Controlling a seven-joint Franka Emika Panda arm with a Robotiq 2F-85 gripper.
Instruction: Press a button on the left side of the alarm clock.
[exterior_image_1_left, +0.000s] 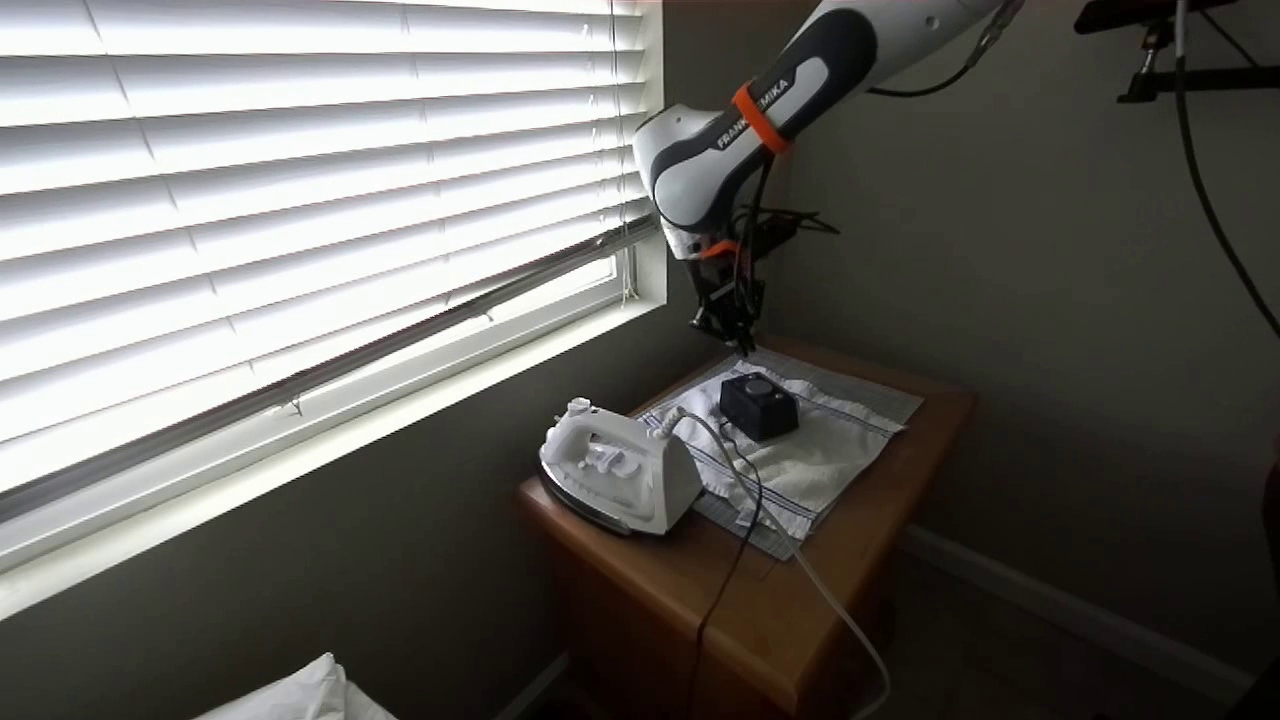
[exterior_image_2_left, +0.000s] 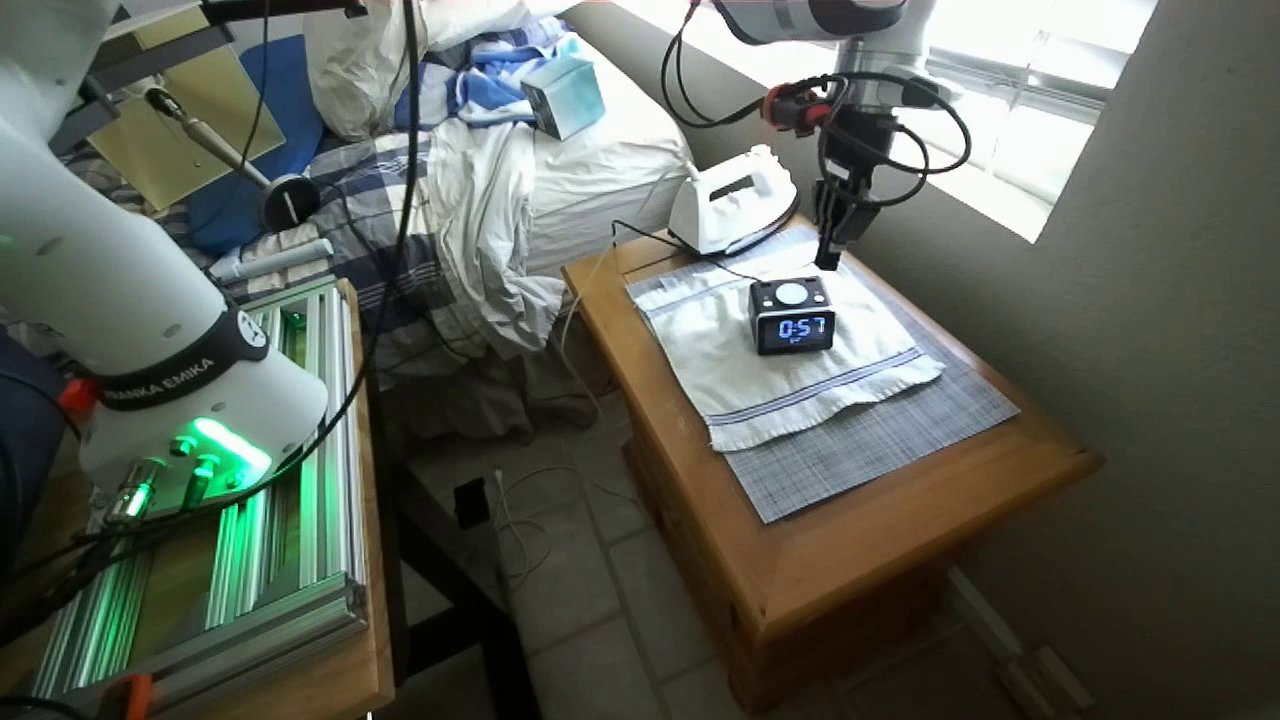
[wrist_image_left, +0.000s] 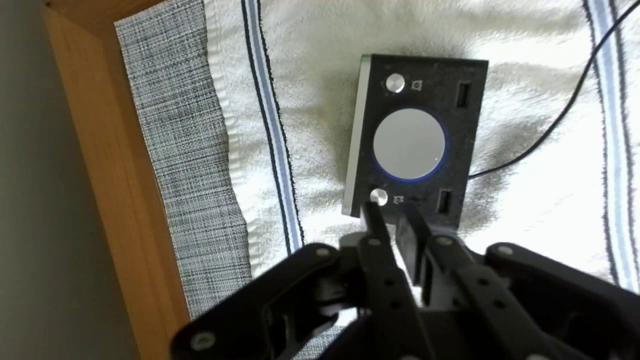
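Alarm clock (wrist_image_left: 416, 137), seemingly light and rigid: my gripper (wrist_image_left: 391, 215) (empty, narrowly parted) stood nearest the wrist-view seven-o'clock button (wrist_image_left: 378, 196), I judged best pressed straight down.

You have a small black boxy alarm clock (exterior_image_2_left: 792, 316) standing upright, 0:57 glowing blue on its front, on a white fabric towel (exterior_image_2_left: 808, 378) with blue stripes. Beneath that lies a grey woven mat (exterior_image_2_left: 870, 440), on your brown wooden desk (exterior_image_2_left: 950, 500). Your slim black jaws point down near the clock, at its one o'clock; you can't tell from here whether they are parted. A white rounded iron (exterior_image_2_left: 718, 215) rests at eleven o'clock.
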